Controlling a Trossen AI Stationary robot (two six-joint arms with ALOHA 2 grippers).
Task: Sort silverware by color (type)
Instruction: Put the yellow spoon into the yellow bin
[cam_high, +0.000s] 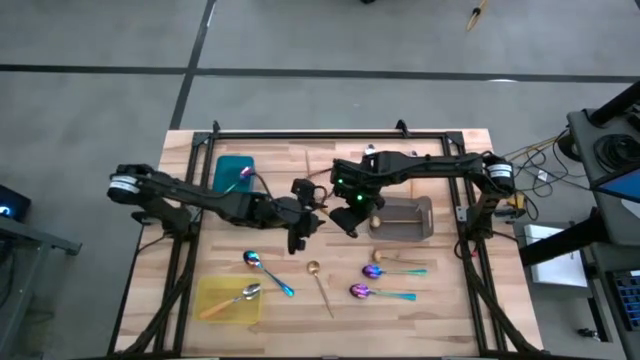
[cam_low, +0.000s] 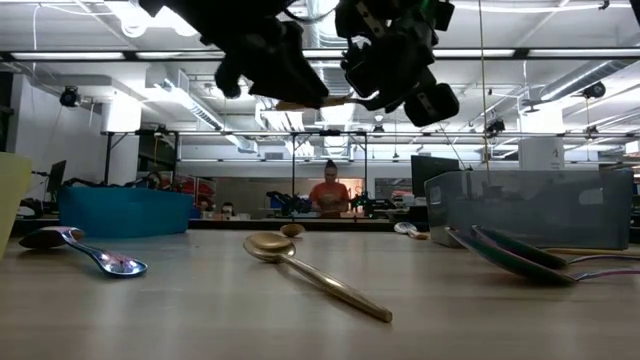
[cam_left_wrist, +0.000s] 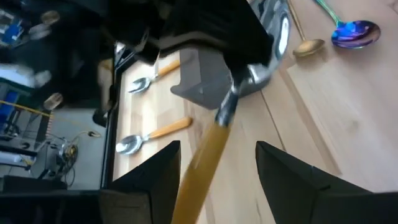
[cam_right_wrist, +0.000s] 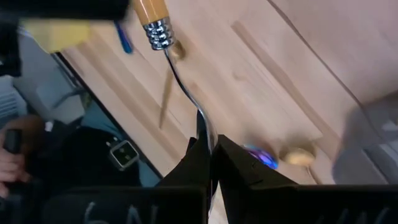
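My right gripper (cam_right_wrist: 208, 140) hangs over the table's middle (cam_high: 350, 215), shut on a silver spoon with an orange handle (cam_left_wrist: 205, 155). My left gripper (cam_left_wrist: 217, 152) faces it from the left (cam_high: 300, 228) and is open. The spoon's handle runs between its two fingers, and I see no touch. Blue-purple spoons (cam_high: 268, 270) (cam_high: 395, 270) (cam_high: 380, 293) and a gold spoon (cam_high: 320, 285) lie flat on the wood. Another orange-handled spoon (cam_high: 235, 298) lies in the yellow tray (cam_high: 210, 312). My right gripper pinches the spoon's thin metal neck (cam_right_wrist: 198, 118) between its two fingers, which slant downward. The orange handle (cam_right_wrist: 149, 9) and its ribbed metal collar (cam_right_wrist: 158, 34) stick out past the fingertips toward my left gripper. The spoon is lifted clear of the table.
A teal tray (cam_high: 235, 172) stands at the far left. A grey tray (cam_high: 410, 228) stands right of centre with something gold (cam_high: 377, 222) at its left end. Two more orange-handled pieces (cam_left_wrist: 152, 71) (cam_left_wrist: 152, 134) lie near the table's edge. A person (cam_low: 328, 195) stands in the room behind.
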